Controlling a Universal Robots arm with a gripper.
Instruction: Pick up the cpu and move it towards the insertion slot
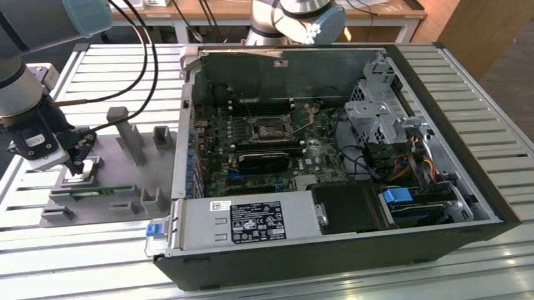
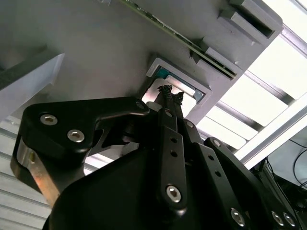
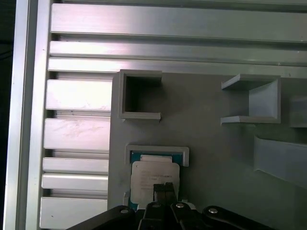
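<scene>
aluminium slats make up the table [image 1: 501,156], and an open black computer case [image 1: 334,262] lies on them, taking most of the exterior view. inside it sits the green motherboard [image 1: 209,172], with the insertion slot [image 1: 269,128] near its middle: a shiny frame round a dark centre, with a black block [image 1: 262,164] just beside it. the case's pale side wall [image 1: 185,125] stands between the board and a grey tray [image 1: 154,178], which lies at the exterior view's left. upright posts [image 1: 125,134] rise from the tray between the wall and the gripper [image 1: 77,167]. black cables [image 1: 144,62] hang from the arm above the tray. a narrow green strip [image 1: 100,189] lies in a tray groove just beside the gripper.

the cpu [image 3: 151,172] rests flat in a teal-edged recess [image 3: 158,154] of the tray, well apart from the slot. in both wrist views the fingers [image 2: 167,91] are drawn almost together over its silvery top. i cannot tell whether they touch it. the gripper's body hides the cpu's near edge.
</scene>
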